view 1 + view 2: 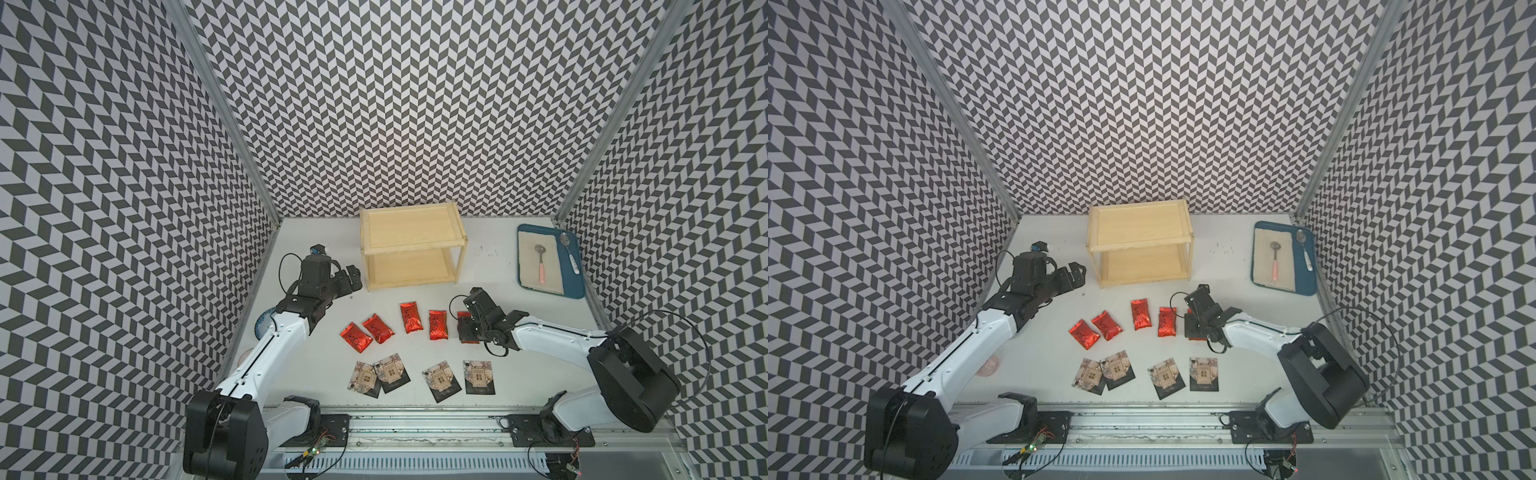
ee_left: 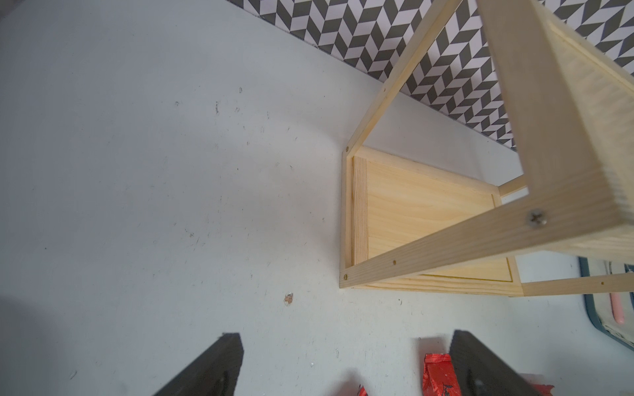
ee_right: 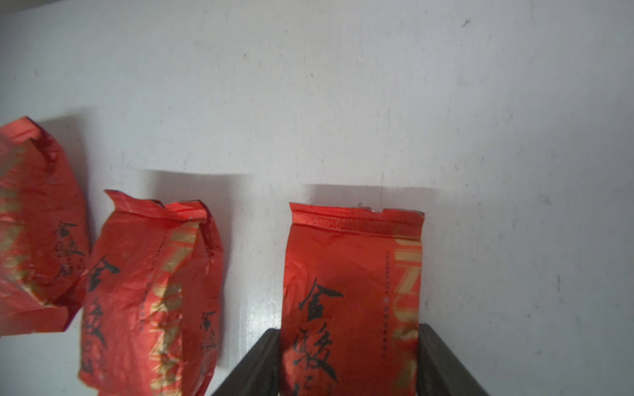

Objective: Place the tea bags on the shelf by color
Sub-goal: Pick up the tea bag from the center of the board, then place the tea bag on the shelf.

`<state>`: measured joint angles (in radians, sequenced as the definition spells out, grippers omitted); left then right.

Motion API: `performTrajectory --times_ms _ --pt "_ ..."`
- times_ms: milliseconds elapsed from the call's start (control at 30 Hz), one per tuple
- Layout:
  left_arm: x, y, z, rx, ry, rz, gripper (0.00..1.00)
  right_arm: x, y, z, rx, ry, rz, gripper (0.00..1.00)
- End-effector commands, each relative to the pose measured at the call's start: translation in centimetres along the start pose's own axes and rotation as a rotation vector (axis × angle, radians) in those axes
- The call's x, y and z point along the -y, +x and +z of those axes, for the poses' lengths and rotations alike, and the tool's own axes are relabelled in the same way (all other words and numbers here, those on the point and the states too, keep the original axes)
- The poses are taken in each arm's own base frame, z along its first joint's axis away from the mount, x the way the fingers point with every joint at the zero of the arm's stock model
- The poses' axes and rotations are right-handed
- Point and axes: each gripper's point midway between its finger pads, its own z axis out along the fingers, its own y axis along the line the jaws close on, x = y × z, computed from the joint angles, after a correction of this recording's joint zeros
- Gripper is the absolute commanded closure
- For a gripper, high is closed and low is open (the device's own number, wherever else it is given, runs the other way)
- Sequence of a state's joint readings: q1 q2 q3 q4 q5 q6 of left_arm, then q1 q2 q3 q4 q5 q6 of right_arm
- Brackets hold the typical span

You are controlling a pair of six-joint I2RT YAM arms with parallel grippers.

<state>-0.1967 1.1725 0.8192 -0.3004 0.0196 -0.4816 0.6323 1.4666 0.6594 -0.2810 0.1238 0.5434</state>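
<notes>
Left gripper (image 1: 354, 277): centre-left in both top views, just left of the shelf's lower front corner. Jaws wide apart, holding nothing. In the left wrist view the gripper (image 2: 344, 337) has table and bits of red sachets between its fingers.

Shelf (image 1: 411, 228): pale wood, two tiers, upper centre, near the back wall. No label on it.

All nine tea bags lie on the table below the shelf in frame, in two rows.

Red sachets (image 1: 356, 337) (image 1: 378, 328) (image 1: 411, 318) (image 1: 437, 325): upper row, mid-frame. The two on the left are tilted and side by side, the next two roughly upright in frame. Shiny foil with black brush script. In the right wrist view the top characters read 金 and 骏, and the rest is cut off. Gold block Latin letters run along one edge, only partly legible.

Black packets (image 1: 365, 379) (image 1: 392, 373) (image 1: 441, 381) (image 1: 479, 377): lower row. The two on the left overlap, the other two lie apart. Beige window-lattice print, and the small print is too small to read.

Right gripper (image 1: 467, 332): centre-right, pointing down over the rightmost sachet (image 3: 350, 267), the fifth red one, at the right end of the red row. Its fingers (image 3: 260, 360) sit along both long edges, and the sachet lies flat on the table. Jaws part-way in; I can't tell whether they actually pinch it.

Tray (image 1: 572, 270): blue, upper right. It has a beige liner (image 1: 552, 266) with a pink-handled spoon (image 1: 540, 259) on it. A second spoon (image 1: 570, 249) lies along the tray's right side. The marks on its white handle are unreadable.
</notes>
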Motion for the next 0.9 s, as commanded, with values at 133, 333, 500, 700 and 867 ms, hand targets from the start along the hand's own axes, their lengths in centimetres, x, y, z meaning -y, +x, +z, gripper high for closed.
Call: performTrajectory --times_ms 133,333,500,700,867 --pt "0.6 -0.3 -0.2 -0.002 0.018 -0.030 0.01 0.4 -2.0 -1.6 0.085 0.043 0.022 0.43" --pt "0.7 -0.1 -0.2 -0.011 0.026 -0.036 0.02 0.4 -3.8 -3.1 0.138 0.061 0.017 0.44" --pt "1.4 -1.4 -0.9 0.014 0.038 -0.027 0.02 0.0 -7.1 -6.2 0.224 0.084 0.003 0.43" --pt "2.8 -2.7 -1.5 0.033 0.088 -0.022 0.02 -1.6 -12.8 -11.1 0.377 0.068 -0.017 0.44" --pt "3.2 -3.3 -1.6 0.043 0.099 -0.019 0.02 -3.0 -17.5 -14.6 0.512 0.039 -0.029 0.45"
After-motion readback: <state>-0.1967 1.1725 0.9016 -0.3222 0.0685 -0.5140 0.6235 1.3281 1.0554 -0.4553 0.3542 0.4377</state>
